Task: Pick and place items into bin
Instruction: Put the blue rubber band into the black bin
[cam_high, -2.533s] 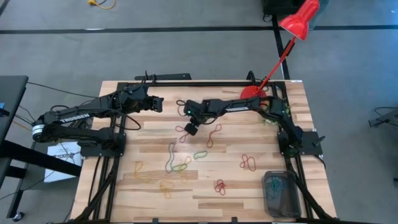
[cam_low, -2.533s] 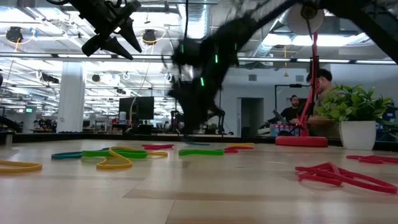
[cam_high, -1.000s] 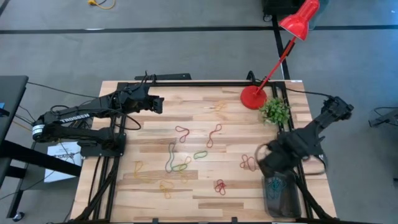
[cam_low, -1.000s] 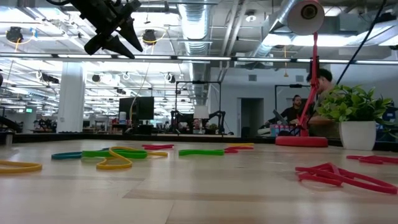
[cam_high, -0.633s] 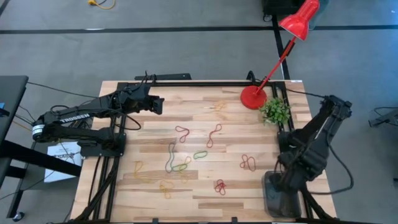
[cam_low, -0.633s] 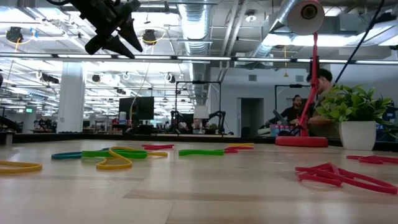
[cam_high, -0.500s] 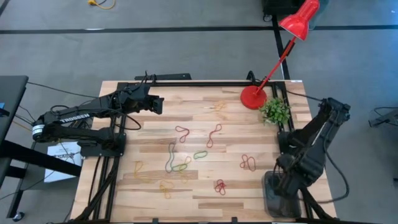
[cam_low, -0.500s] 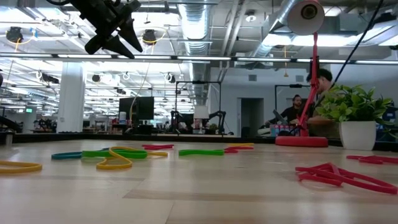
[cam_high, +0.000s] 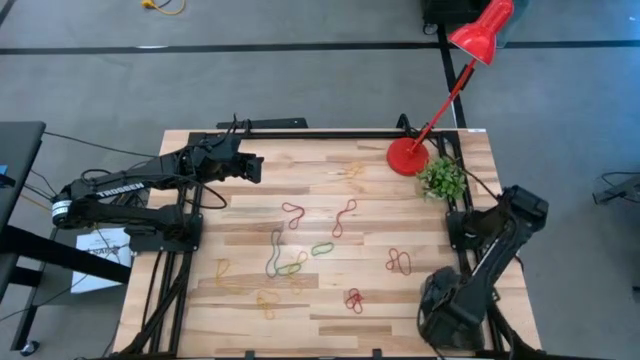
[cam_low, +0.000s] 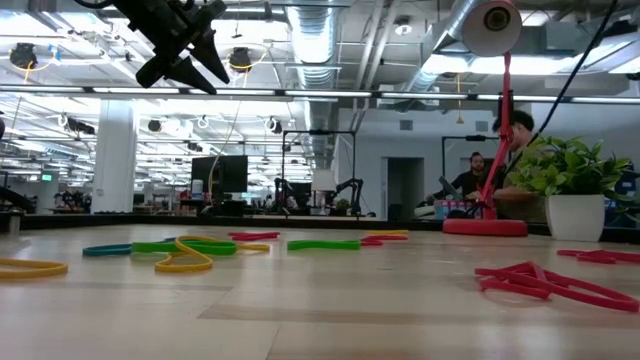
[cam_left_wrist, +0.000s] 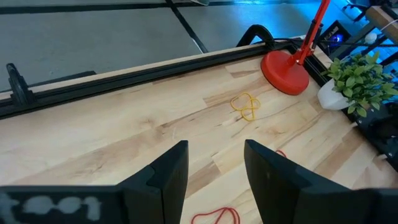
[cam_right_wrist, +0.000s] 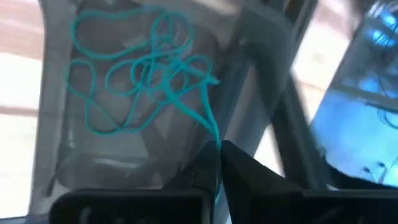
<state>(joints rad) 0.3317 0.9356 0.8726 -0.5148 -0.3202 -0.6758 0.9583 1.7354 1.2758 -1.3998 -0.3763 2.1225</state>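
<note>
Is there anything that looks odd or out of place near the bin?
One thing: a teal band stays pinched in the right gripper over the bin, hanging from the fingers rather than lying with the teal bands inside.

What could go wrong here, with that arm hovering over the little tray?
The right tool sits over the bin with a teal loop running up between its nearly closed fingers. If the loop snags there, it may be dragged back out when the arm lifts. The bin also sits near the table's corner, so a nudge could shift it.
</note>
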